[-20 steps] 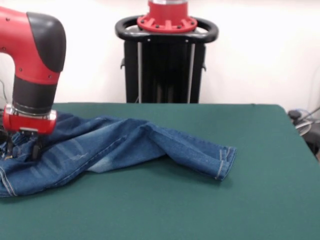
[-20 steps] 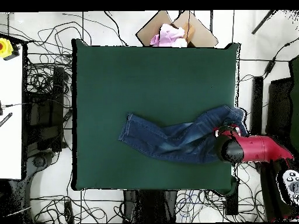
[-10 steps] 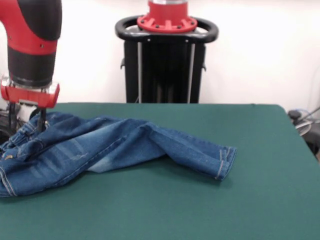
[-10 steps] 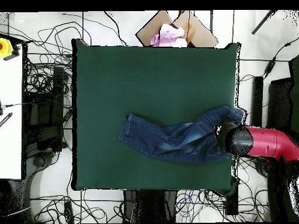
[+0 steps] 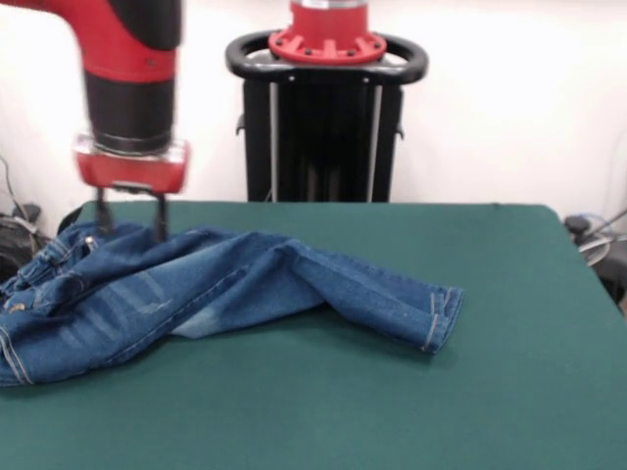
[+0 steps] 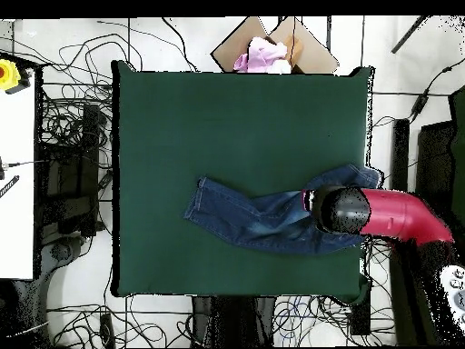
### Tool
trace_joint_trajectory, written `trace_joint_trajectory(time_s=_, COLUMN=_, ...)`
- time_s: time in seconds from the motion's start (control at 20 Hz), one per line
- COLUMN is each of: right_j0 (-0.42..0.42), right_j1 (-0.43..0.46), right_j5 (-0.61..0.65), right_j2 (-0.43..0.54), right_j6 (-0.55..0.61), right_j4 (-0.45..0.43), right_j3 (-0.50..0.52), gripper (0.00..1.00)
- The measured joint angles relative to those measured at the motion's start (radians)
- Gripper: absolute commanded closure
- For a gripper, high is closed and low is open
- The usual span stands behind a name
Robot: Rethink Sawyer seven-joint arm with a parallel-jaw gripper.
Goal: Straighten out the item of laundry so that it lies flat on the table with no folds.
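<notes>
The blue denim jeans (image 5: 225, 284) lie crumpled on the green table (image 5: 392, 411), waist at the left edge and one leg folded across toward the hem at the right. My gripper (image 5: 129, 231) hangs just over the upper part of the jeans near the waist, open and empty, its two dark fingers (image 5: 157, 220) apart and pointing down. In the overhead view the red arm's head (image 6: 341, 209) covers the gripper and sits over the jeans (image 6: 259, 220) at the right part of the table (image 6: 227, 118).
The black pedestal (image 5: 326, 108) stands behind the table's far edge. A cardboard box with pink cloth (image 6: 268, 50) sits beyond the table's top edge. Cables cover the floor all round. A white bench (image 6: 14, 164) stands at the left.
The gripper has risen off the jeans' waist and moved inward over the table, to the right in the front view. The waist has settled onto the table; the jeans otherwise lie the same.
</notes>
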Motion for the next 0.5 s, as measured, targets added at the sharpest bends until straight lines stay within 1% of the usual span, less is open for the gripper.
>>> trace_joint_trajectory(time_s=0.15, right_j0=0.046, right_j1=0.009, right_j5=-0.06, right_j2=-0.003, right_j6=0.002, right_j4=0.015, right_j3=0.031, gripper=0.0)
trace_joint_trajectory(time_s=0.3, right_j0=0.111, right_j1=0.024, right_j5=-0.145, right_j2=-0.013, right_j6=0.013, right_j4=0.034, right_j3=0.065, gripper=0.0)
trace_joint_trajectory(time_s=0.35, right_j0=0.166, right_j1=0.04, right_j5=-0.209, right_j2=-0.024, right_j6=0.029, right_j4=0.056, right_j3=0.086, gripper=0.0)
trace_joint_trajectory(time_s=0.5, right_j0=0.221, right_j1=0.055, right_j5=-0.258, right_j2=-0.041, right_j6=0.046, right_j4=0.079, right_j3=0.1, gripper=0.0)
